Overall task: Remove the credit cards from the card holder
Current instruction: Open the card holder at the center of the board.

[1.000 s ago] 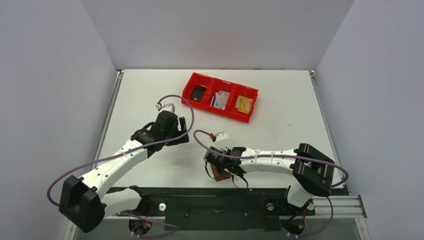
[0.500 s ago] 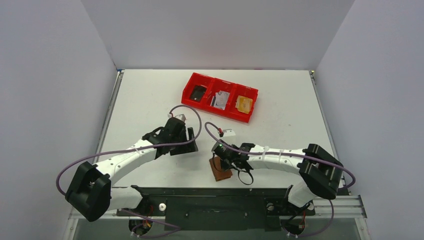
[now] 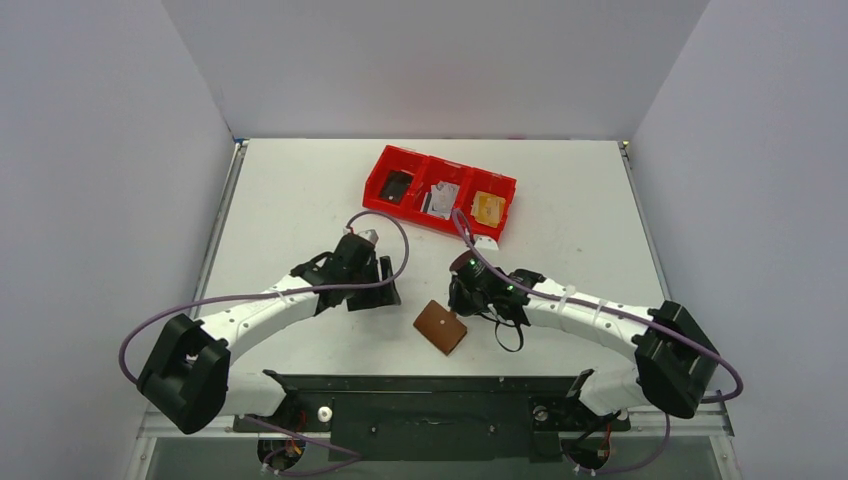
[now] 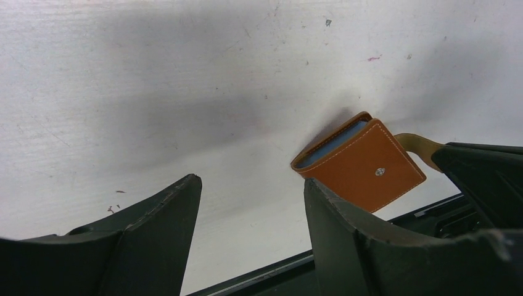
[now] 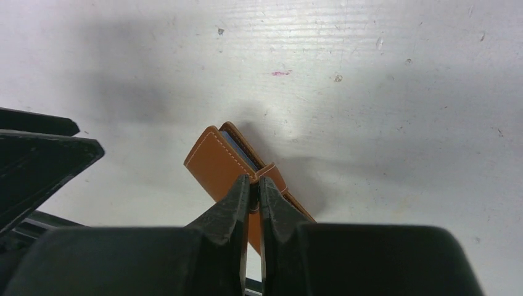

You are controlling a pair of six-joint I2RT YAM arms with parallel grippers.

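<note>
Worktop (image 3: 300,190): white and scuffed, carrying the red tray at the far middle and the card holder near the front edge.
Red tray (image 3: 430,214): 3 compartments. The left one holds a dark item, the middle one grey-white pieces, the right one a yellow-orange piece; too small to name.
Left claw (image 4: 251,182): released, jaws wide, hovering just left of the card holder without touching it.
Right claw (image 5: 254,180): clenched on the card holder's tan closing strap, with the tab pinched between its tips.
Card holder (image 3: 441,327): brown leather bifold, folded shut, lying between the 2 claws.
Credit cards (image 4: 330,143): inside the holder; only 1 light blue edge shows in the fold.
Step in hand: probably opening the holder; no card is out yet.
Next move: likely needs the strap pulled back while the left claw pins the other half, then a pinch on the blue edge.
</note>
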